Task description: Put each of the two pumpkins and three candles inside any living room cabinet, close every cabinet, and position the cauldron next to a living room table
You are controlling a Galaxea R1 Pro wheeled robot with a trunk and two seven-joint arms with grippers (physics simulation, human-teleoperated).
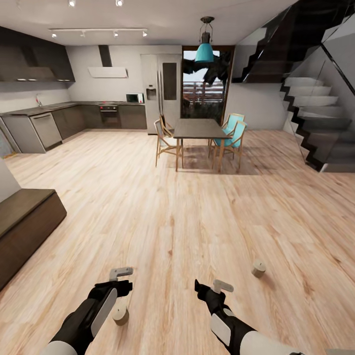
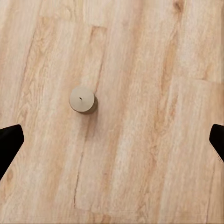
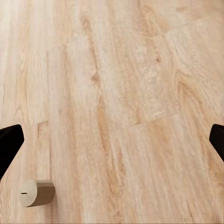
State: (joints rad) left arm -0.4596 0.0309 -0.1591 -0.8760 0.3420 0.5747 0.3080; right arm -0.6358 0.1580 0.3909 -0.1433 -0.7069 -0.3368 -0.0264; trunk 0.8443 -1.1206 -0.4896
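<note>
The left end effector [image 1: 122, 281] hangs above the floor with its fingers spread wide and nothing between them. The right end effector [image 1: 215, 288] is likewise spread wide and empty.

A short grey-beige cylindrical candle [image 1: 120, 314] stands upright on the light wood-plank floor [image 1: 187, 217] just beside the left end effector; in the left wrist view this candle [image 2: 82, 99] lies off-centre between the finger tips. A second candle of the same kind [image 1: 258, 268] rests near the right end effector, standing upright, seen at an angle in the right wrist view [image 3: 36, 192].

Handling judgement: each candle is probably light, rigid and smooth-sided. Grip across the round side wall, at mid-height. Either candle may topple on contact.

The long, low dark-brown wooden cabinet [image 1: 24, 224] stands at the left, with bare floor between it and the candles. A dark dining tabletop [image 1: 199, 129] with wooden and teal chairs [image 1: 232, 133], grey kitchen cupboards [image 1: 47, 129] and a staircase [image 1: 315, 118] stand well apart, beyond the working area.
</note>
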